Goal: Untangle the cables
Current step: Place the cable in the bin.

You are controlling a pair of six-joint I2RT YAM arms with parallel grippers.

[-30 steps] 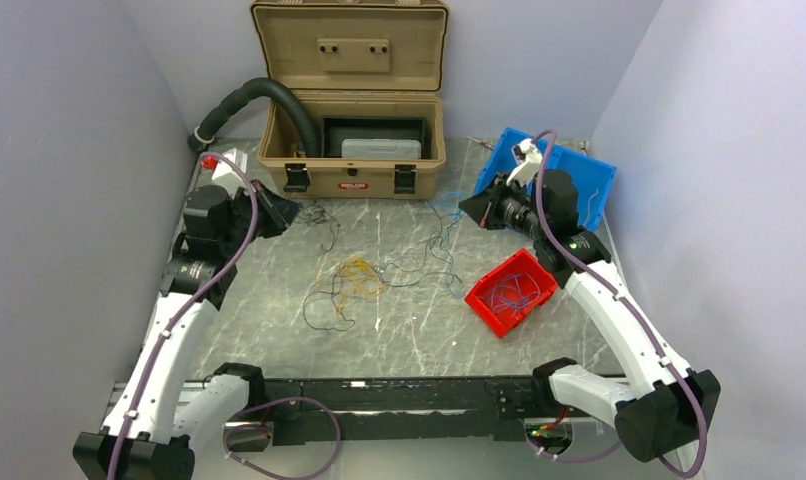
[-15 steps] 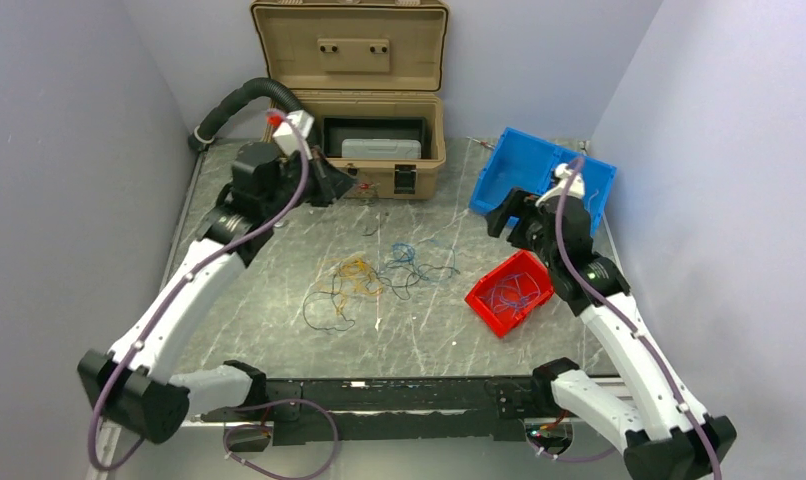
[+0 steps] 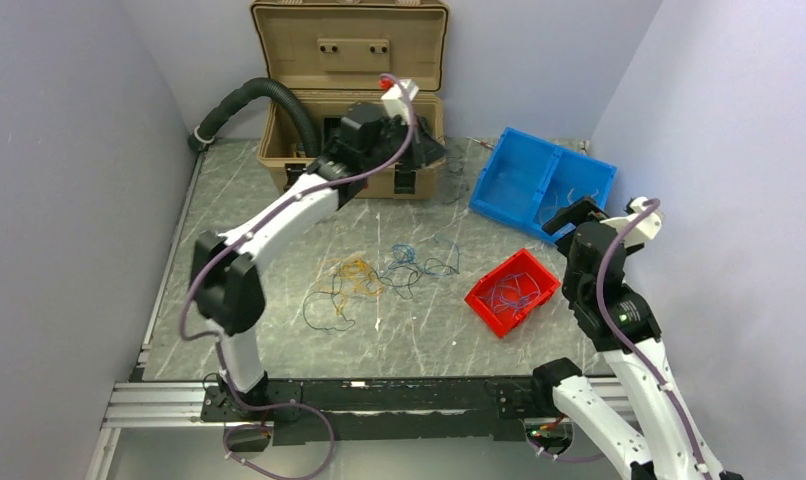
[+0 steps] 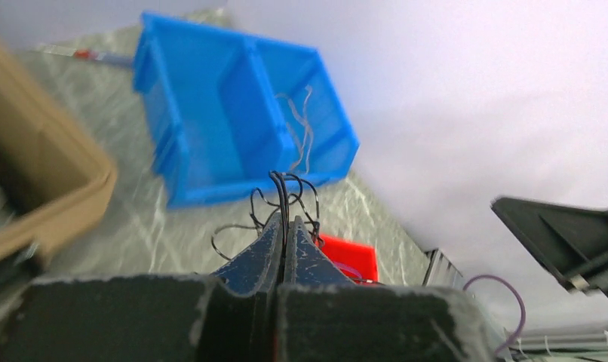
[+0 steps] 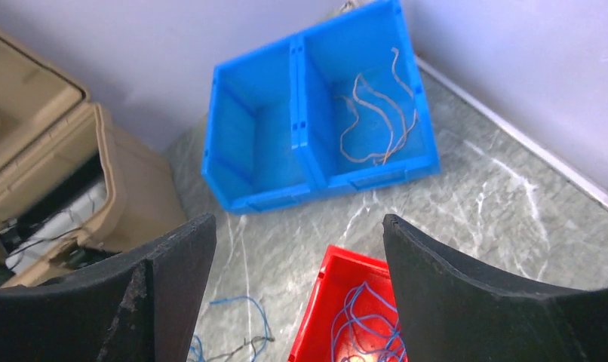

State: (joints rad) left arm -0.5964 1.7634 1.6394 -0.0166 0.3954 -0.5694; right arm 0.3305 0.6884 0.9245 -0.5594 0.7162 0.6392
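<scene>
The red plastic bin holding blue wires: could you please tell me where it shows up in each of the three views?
Top external: the red plastic bin sits right of centre.
Left wrist: a small red patch low at centre, just right of the left fingers, shut on thin black wires.
Right wrist: bottom centre, between the open right fingers.
Shared landmark: the blue two-compartment plastic bin, beyond the red one in every view.

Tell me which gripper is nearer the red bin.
Right. The right gripper hangs just beyond the red bin; the left gripper is farther off by the tan case, shut on black wires.
</scene>
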